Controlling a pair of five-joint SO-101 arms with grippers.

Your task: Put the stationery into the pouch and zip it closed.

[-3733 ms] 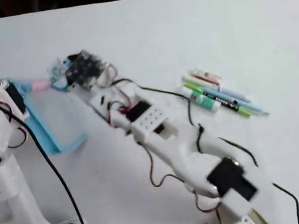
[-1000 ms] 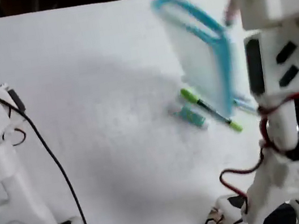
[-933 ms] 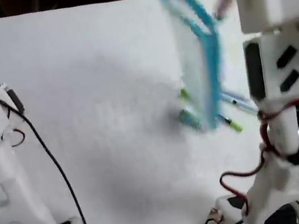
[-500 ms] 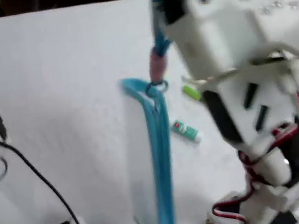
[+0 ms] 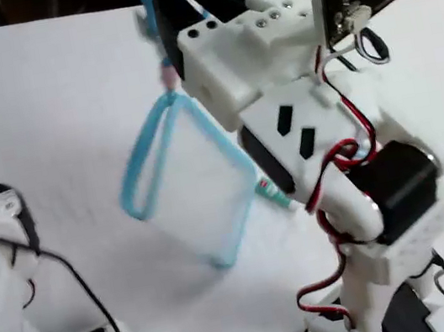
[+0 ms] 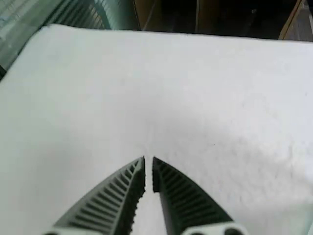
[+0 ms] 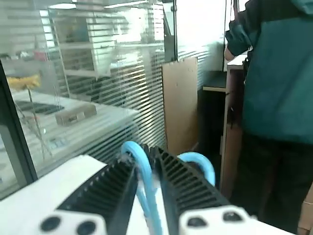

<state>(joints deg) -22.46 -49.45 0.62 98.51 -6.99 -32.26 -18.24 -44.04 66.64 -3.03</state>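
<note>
pouch (image 5: 196,189) swung clear above table (image 5: 39,94); right hand (image 7: 146,155) pinching strap (image 7: 133,151); left hand (image 6: 148,165) pressed together.

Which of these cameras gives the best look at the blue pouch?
The high view: the whole pouch hangs there by its strap. In the right wrist view that strap sits pinched between the fingers. The left wrist view faces the table.

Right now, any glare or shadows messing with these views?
High view: even light, soft shadow on the table under the hanging pouch. Left wrist view: no glare, faint shadow past the shut left pincer. Right wrist view: bright windows behind the right pincer, shut on the pouch's blue loop.
</note>
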